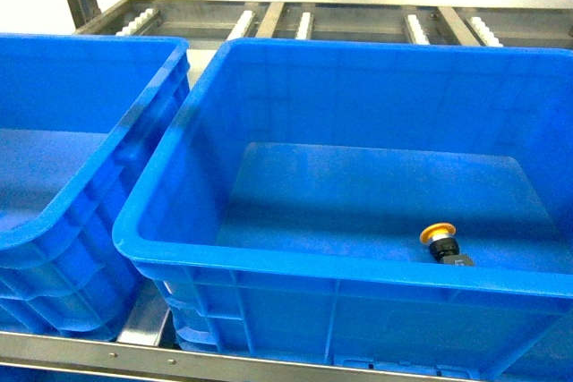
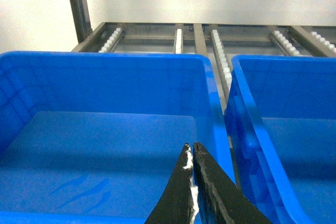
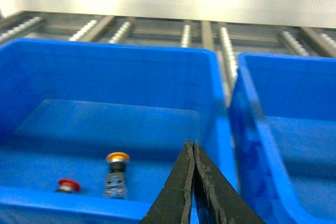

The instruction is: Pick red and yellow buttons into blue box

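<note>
Both buttons already lie in the blue box [image 1: 358,158] — the middle crate of the head view — down on its floor by the near wall, toward the near right corner. You see only the yellow button [image 1: 445,242] from the head camera; the near rim hides the other. The right wrist view shows both: the red button [image 3: 68,185] sits just left of the yellow button [image 3: 116,174], close but apart.

Your right gripper [image 3: 193,153] has its jaws pressed together, holding nothing, and hangs above the near rim. The buttons lie below it and to its left. The yellow one's long axis runs cap-far, base-near.

Your left gripper [image 2: 192,153] is likewise pressed together and empty, over the neighbouring crate [image 2: 105,103] — well apart from the buttons. I'd judge the task done.
</note>
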You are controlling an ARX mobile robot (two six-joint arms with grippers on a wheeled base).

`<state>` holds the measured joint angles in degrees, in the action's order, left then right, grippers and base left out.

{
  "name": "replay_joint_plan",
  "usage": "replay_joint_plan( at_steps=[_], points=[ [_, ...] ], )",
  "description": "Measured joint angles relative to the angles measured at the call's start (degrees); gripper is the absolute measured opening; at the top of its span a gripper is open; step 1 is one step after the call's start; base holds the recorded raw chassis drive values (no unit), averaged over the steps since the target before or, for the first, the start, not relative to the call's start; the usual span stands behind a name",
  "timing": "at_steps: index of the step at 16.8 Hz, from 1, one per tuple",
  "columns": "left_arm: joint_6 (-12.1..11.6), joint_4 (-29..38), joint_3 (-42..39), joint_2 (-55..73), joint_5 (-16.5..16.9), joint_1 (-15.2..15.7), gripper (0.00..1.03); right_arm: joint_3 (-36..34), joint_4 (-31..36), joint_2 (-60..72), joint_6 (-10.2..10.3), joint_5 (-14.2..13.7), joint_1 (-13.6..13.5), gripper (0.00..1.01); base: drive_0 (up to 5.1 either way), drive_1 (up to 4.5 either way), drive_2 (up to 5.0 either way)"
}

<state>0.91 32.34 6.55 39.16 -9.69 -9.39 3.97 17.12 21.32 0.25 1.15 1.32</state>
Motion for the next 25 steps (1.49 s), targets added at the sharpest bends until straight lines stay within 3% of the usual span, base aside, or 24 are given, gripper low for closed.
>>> replay_joint_plan(
  at_steps=[1, 4, 5, 6, 8, 11, 13, 21, 22, 25],
  points=[
    [0.0, -1.2, -0.8, -1.8, 1.1, 1.0, 0.02, -0.6, -0.9, -1.4, -0.2, 0.1, -1.8, 0.02, 0.0, 0.00, 0.0],
    [-0.1, -5.1, -3.0, -7.9, 4.3, 4.0, 0.02, -1.6, -3.1, -4.8, -0.2, -1.1, -1.3, 0.02, 0.0, 0.00, 0.0],
    [-0.1, -6.7, -3.6, -9.9, 8.6, 7.7, 0.02, -1.9, -3.9, -5.8, -0.2, -1.1, -1.3, 0.02, 0.0, 0.00, 0.0],
    [-0.1, -7.8, -4.0, -11.6, 8.6, 9.7, 0.02, -3.0, -2.0, -6.7, -0.2, -1.2, -1.3, 0.02, 0.0, 0.00, 0.0],
    [-0.1, -6.2, -5.7, -13.8, 9.7, 9.1, 0.02, -3.3, -4.7, -8.9, -0.2, -1.1, -1.3, 0.02, 0.0, 0.00, 0.0],
    [-0.2, -11.5, -5.7, -18.4, 9.7, 9.2, 0.02, -3.3, -7.1, -11.2, -0.2, -1.1, -1.3, 0.02, 0.0, 0.00, 0.0],
    [-0.2, -14.6, -5.7, -21.5, 9.7, 9.2, 0.02, -3.3, -17.7, -19.6, -0.2, -1.1, -1.3, 0.02, 0.0, 0.00, 0.0],
    [-0.2, -22.8, -5.7, -29.6, 9.7, 9.2, 0.02, -3.3, -17.4, -21.1, -0.3, -1.1, -1.3, 0.02, 0.0, 0.00, 0.0],
    [-0.2, -31.8, -5.7, -35.4, 9.8, 9.2, 0.02, -3.3, -17.4, -21.1, -0.3, -1.1, -1.3, 0.02, 0.0, 0.00, 0.0],
    [-0.3, -32.9, -5.7, -38.6, 9.7, 9.2, 0.02, -3.3, -17.4, -21.1, -0.3, -1.0, -1.3, 0.02, 0.0, 0.00, 0.0]
  ],
)
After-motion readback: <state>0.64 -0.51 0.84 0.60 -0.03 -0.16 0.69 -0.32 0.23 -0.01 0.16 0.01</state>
